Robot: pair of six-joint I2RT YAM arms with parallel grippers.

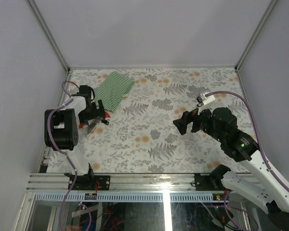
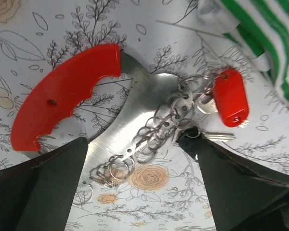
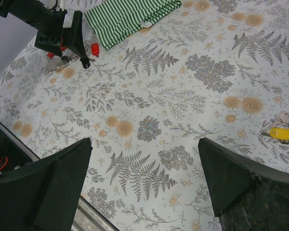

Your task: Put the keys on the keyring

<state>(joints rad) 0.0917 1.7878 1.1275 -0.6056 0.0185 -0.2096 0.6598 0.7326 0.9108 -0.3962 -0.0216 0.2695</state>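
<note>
The keyring (image 2: 62, 91) lies flat on the floral tabletop: a red curved handle joined to a silvery metal strip (image 2: 135, 106) that carries several small split rings (image 2: 113, 171). A key with a red tag (image 2: 231, 96) rests by the strip's right end. My left gripper (image 2: 135, 139) hovers open just over the strip, its right finger (image 2: 216, 178) beside the key's blade. In the top view that gripper (image 1: 96, 115) is at the left. My right gripper (image 3: 144, 142) hangs open over bare table near the middle (image 1: 185, 122). A yellow-tagged key (image 3: 282, 133) lies at the right edge of its view.
A folded green-and-white striped cloth (image 1: 114, 89) lies at the back left, just beyond the keyring (image 2: 274, 43). White walls enclose the table on three sides. A metal rail (image 1: 149, 180) runs along the near edge.
</note>
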